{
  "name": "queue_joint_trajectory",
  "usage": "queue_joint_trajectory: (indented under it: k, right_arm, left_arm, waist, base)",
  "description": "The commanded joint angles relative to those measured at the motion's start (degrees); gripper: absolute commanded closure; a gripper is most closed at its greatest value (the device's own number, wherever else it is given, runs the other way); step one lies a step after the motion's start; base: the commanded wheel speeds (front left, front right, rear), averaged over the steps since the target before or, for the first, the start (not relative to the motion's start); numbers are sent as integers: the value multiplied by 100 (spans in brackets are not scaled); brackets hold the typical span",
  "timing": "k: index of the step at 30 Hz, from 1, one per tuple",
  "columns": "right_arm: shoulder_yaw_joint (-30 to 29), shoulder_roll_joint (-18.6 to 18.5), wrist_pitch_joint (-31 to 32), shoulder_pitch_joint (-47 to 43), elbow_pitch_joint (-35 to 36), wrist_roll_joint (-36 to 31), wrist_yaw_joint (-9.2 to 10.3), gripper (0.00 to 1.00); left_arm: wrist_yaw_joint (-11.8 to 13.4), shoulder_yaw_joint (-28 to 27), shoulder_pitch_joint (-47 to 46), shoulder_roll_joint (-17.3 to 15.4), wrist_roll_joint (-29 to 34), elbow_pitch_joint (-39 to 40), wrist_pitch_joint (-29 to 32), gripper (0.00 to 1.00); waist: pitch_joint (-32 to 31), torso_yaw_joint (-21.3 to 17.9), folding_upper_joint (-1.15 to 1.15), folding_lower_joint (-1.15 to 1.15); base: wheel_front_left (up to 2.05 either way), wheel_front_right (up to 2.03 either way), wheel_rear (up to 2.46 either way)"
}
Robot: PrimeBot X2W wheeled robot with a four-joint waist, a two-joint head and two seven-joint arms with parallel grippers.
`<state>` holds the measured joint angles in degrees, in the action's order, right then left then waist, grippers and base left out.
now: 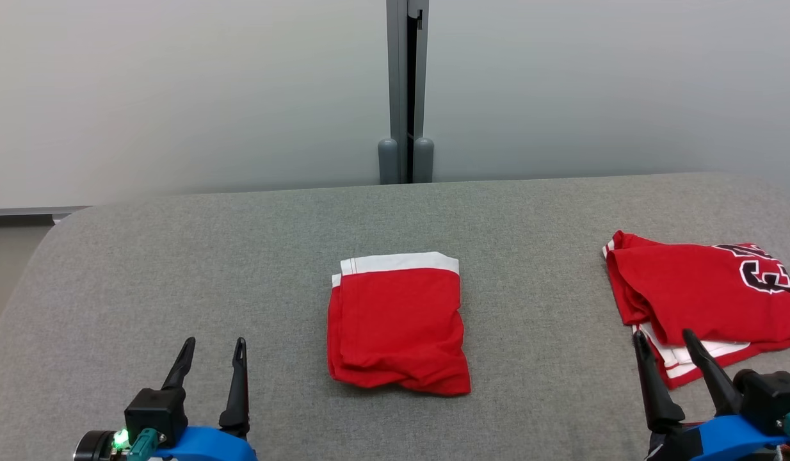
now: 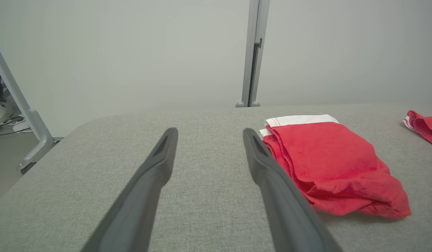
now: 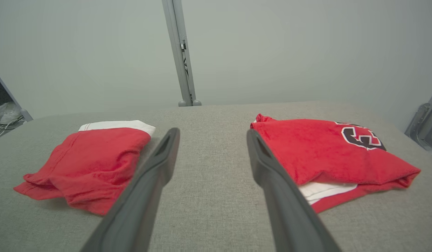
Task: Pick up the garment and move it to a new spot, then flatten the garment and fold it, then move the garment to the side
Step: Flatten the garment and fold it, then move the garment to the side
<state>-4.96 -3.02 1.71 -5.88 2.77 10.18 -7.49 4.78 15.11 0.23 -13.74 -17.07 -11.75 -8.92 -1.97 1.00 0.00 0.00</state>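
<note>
On the grey worktop we are seeing a lettered red jersey lying at the right, the folded red garment resting at its centre, and our left gripper and right gripper hovering wide open, empty.

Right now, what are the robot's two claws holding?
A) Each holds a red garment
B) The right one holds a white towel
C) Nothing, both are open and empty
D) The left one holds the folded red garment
C: the left gripper and right gripper stand open with only grey surface between their fingers. The folded red garment lies flat between them, and the lettered red garment lies at the right.
</note>
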Motion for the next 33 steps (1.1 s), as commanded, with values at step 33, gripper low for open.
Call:
queue_joint_trajectory:
  k: [33]
  right_arm:
    - [570, -42, 121, 1216, -1070, 32, -1, 0]
  left_arm:
    - [1, 169, -1069, 101, 66, 159, -339, 0]
  waist:
    - [1204, 969, 0, 0]
  base:
    - [0, 0, 0]
